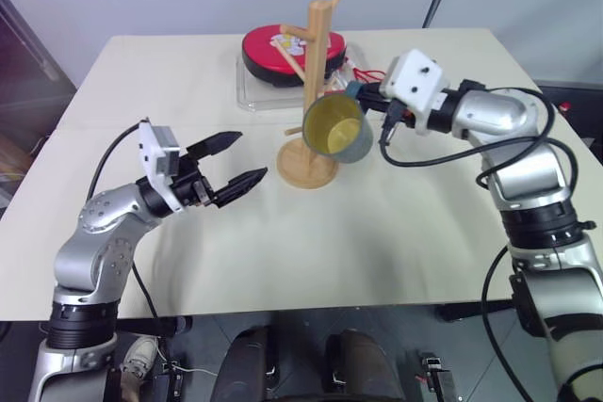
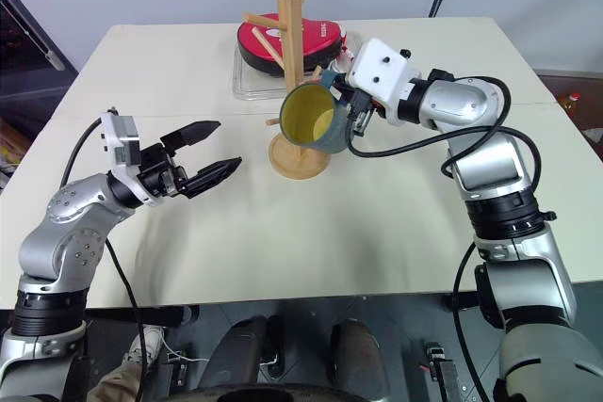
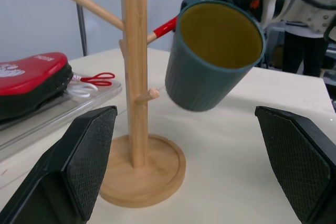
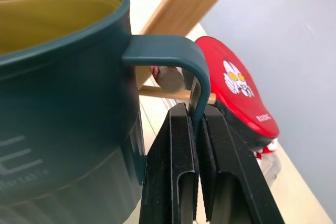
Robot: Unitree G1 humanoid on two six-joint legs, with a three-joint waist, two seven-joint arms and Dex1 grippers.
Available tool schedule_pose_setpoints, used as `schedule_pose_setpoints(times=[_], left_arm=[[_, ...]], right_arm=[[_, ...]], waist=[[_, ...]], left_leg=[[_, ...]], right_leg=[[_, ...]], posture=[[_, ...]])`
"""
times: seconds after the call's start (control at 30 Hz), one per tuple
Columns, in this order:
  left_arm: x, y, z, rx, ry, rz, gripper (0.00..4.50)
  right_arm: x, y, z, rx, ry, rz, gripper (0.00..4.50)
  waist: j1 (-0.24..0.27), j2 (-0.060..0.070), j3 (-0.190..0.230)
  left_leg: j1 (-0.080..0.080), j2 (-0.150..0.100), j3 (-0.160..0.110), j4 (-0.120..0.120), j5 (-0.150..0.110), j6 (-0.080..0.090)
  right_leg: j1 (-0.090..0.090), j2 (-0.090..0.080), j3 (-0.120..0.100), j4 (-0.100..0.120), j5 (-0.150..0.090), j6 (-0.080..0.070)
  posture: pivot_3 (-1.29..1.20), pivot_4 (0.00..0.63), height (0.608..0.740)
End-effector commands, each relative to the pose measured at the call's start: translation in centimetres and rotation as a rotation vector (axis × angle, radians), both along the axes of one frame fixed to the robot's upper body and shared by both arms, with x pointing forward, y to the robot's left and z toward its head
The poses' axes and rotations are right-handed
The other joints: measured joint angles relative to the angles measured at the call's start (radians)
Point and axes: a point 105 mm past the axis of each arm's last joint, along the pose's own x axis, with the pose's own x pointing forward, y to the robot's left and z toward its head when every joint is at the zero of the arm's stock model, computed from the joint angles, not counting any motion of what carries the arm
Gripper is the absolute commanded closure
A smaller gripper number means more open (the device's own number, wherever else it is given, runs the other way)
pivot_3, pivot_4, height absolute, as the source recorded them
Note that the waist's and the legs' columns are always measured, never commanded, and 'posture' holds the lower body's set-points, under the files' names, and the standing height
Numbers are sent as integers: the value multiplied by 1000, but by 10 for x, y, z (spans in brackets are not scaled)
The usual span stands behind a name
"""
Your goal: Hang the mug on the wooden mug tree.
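While right gripper (image 4: 195, 129) pinched mug (image 1: 337, 129) by handle, mug hung tilted in air just beside wooden mug tree (image 1: 312, 91) post; left gripper (image 1: 236, 159) hovered nearby, fingers spread, empty.

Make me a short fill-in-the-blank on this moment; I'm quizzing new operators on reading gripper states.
1. The right gripper is shut on the mug's ____.
2. The mug is held off the table, beside the post of the wooden mug tree, and its inside is ____ in colour.
3. The left gripper holds nothing; its fingers are ____.

Missing words: handle; yellow; open
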Motion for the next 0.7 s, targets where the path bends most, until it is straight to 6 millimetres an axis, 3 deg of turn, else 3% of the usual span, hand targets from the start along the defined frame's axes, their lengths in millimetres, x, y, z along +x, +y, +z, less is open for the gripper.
schedule_pose_setpoints(times=[0.03, 0.4, 0.5, 0.63, 0.7], left_arm=[[-4, -1, 16, -12, -57, -12, 0], [-7, -2, 22, -36, -65, -13, 0], [-7, -1, 22, -38, -67, -12, 0], [-7, -1, 23, -35, -68, -10, 0], [-7, -1, 23, -34, -69, -10, 0]], right_arm=[[1, 3, 16, 3, -44, -5, 4457], [9, 10, 12, 3, -13, -8, 4457], [10, 11, 12, 7, -12, -7, 3515], [10, 10, 16, 3, -35, -12, 1470], [10, 9, 19, -2, -47, -17, 1470]], waist=[[0, 0, 0], [0, 0, 0], [0, 0, 0], [0, 0, 0], [0, 0, 0]], left_leg=[[0, 0, 0, 0, 0, 0], [0, 0, 0, 0, 0, 0], [0, 0, 0, 0, 0, 0], [0, 0, 0, 0, 0, 0], [0, 0, 0, 0, 0, 0]], right_leg=[[0, 0, 0, 0, 0, 0], [0, 0, 0, 0, 0, 0], [0, 0, 0, 0, 0, 0], [0, 0, 0, 0, 0, 0], [0, 0, 0, 0, 0, 0]], posture=[[0, 150, 740], [0, 150, 740], [0, 150, 740], [0, 150, 740], [0, 150, 740]])
